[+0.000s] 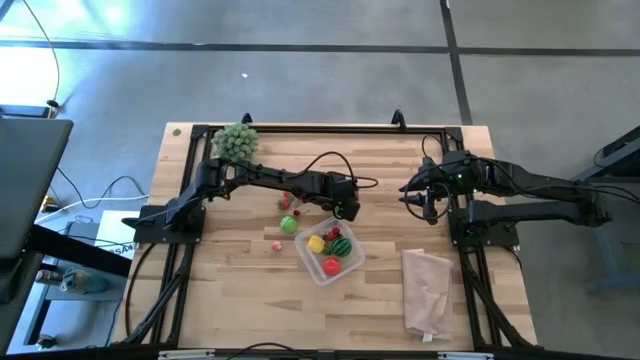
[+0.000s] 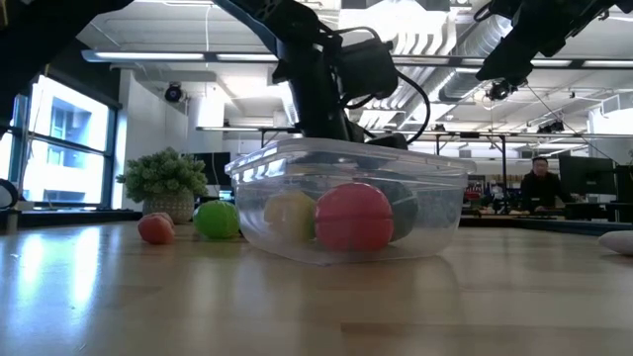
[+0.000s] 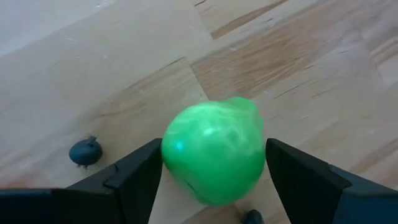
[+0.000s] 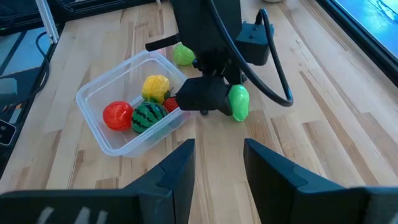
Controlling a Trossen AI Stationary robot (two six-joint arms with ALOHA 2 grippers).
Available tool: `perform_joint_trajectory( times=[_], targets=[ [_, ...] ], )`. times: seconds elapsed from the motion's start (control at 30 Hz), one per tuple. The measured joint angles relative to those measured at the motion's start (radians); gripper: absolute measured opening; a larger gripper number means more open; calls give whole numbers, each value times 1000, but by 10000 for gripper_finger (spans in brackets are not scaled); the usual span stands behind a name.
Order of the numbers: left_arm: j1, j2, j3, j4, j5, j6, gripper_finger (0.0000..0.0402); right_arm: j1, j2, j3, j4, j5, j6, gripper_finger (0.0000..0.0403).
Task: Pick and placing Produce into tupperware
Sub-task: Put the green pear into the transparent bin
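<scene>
The clear tupperware [image 1: 303,262] stands mid-table and holds a yellow fruit [image 4: 156,86], a red ball [image 4: 117,116] and a striped watermelon ball [image 4: 148,116]. Just beyond its far right corner my left gripper [image 3: 214,163] points steeply down over a green pear-like fruit [image 3: 214,149], one finger on each side of it. That fruit [image 4: 238,102] sits low at the table top. Another green fruit [image 1: 289,225] and a small red one [image 1: 277,245] lie on the wood left of the tupperware. My right gripper [image 4: 219,163] hangs open and empty, high at the right. My left gripper comes at the green fruit from above, slanting, with one finger [image 3: 134,177] at one side of it and the other [image 3: 298,180] at the opposite side. The fruit fills the whole gap between them. Whether the fingers touch it, I cannot tell.
A grey-green bushy ball [image 1: 237,140] stands at the far left. A pale bag [image 1: 427,290] lies near the front right. A red piece [image 1: 287,201] lies under the left arm. A small dark berry [image 3: 85,151] lies on the wood beside the left gripper.
</scene>
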Motion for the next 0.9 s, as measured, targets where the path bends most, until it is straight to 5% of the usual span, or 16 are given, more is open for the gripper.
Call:
perform_joint_trajectory(
  times=[0.9],
  targets=[
    [0, 0, 0, 13, -16, 16, 223, 0, 0, 0, 0, 3, 0, 129]
  ],
)
